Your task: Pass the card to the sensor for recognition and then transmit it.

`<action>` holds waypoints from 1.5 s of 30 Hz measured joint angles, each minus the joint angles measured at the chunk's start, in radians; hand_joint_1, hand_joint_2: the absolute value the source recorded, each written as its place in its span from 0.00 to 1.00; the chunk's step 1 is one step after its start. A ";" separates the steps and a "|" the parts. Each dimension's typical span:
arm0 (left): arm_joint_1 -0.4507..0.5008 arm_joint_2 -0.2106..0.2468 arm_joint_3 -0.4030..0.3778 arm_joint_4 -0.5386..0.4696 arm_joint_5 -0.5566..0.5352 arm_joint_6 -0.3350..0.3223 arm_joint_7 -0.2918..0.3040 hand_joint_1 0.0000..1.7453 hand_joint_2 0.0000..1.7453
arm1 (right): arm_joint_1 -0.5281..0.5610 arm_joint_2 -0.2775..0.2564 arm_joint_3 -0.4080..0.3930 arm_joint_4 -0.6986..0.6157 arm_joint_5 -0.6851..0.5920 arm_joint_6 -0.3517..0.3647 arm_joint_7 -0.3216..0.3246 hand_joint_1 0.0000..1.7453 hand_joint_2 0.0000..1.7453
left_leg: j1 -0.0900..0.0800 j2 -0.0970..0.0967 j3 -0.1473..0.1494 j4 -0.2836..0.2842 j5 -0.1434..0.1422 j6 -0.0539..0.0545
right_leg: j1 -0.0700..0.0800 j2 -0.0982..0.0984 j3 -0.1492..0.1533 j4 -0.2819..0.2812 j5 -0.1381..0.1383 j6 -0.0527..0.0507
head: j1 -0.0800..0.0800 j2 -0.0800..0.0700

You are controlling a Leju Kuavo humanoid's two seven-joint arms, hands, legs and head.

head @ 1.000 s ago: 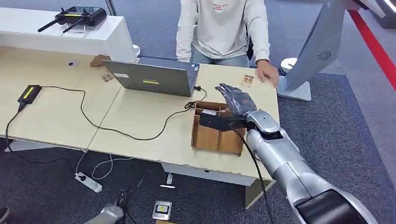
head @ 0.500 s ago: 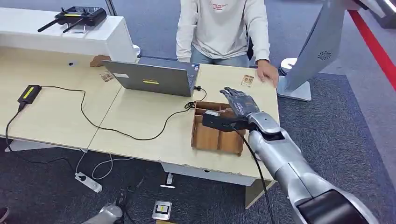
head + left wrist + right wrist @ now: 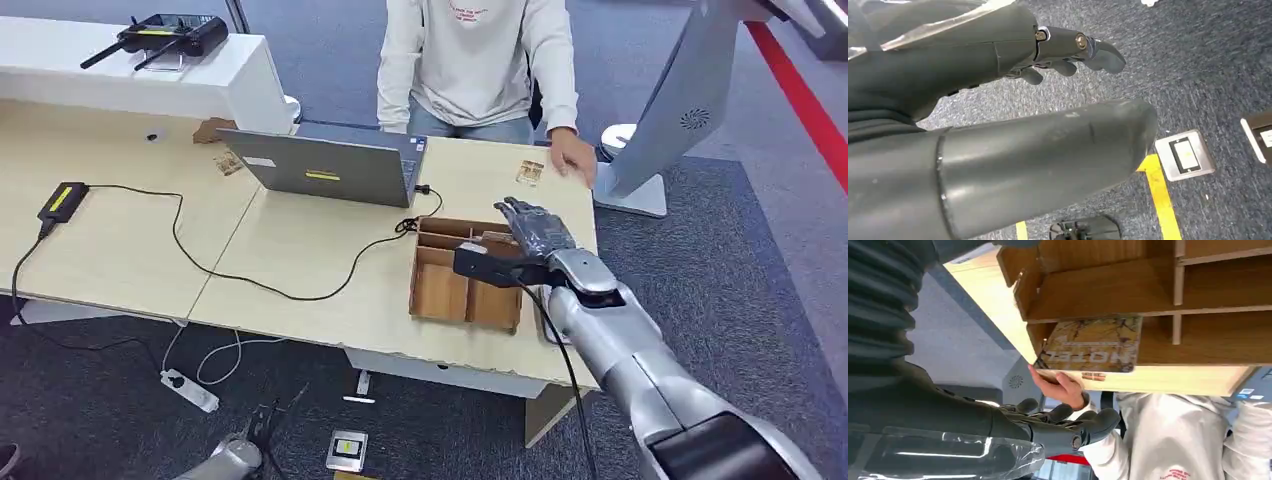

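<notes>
The card (image 3: 1088,345), printed with the word HOTEL, lies in the wooden box (image 3: 440,290), in a compartment at the box's far right corner, the side toward the person (image 3: 470,60). In the right wrist view it leans against a box wall, probably so that its edge is free for fingers to take. A second card (image 3: 529,172) lies flat on the tabletop (image 3: 300,250) beyond the box, beside the person's hand (image 3: 575,160); it may be there for handing over, but I cannot tell.

The right hand (image 3: 535,228) hovers just above the right end of the box, above the card's compartment. Its fingers (image 3: 1068,417) are stretched out and a little apart, the thumb set off from them; it is released and grasps nothing. I judge it is placed for reaching down to the card, so the pick is not yet done.

The left hand (image 3: 998,100) hangs low beside the tabletop, over the carpet. Its fingers are loosely extended with the thumb apart, and it holds nothing.

A laptop (image 3: 325,165) stands to the left beyond the box, its cable (image 3: 260,280) running across the tabletop.
</notes>
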 joint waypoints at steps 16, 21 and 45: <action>-0.005 0.000 0.000 0.000 -0.053 0.000 -0.003 0.00 0.00 | 0.012 -0.024 -0.004 -0.001 0.019 -0.008 -0.001 0.00 1.00 | 0.000 0.000 0.000 0.000 0.000 0.000 | 0.000 0.000 0.000 0.000 0.000 0.000 | 0.000 0.000; -0.008 0.000 0.000 0.000 -0.061 0.000 -0.005 0.00 0.00 | 0.011 -0.024 -0.007 -0.009 0.022 -0.015 -0.025 0.00 1.00 | 0.000 0.000 0.000 0.000 0.000 0.000 | 0.000 0.000 0.000 0.000 0.000 0.000 | 0.000 0.000; -0.010 -0.001 0.003 0.000 -0.059 0.000 -0.003 0.00 0.00 | 0.010 -0.018 -0.007 -0.026 0.030 -0.007 -0.042 0.00 1.00 | 0.000 0.000 0.000 0.000 0.000 0.000 | 0.000 0.000 0.000 0.000 0.000 0.000 | 0.000 0.000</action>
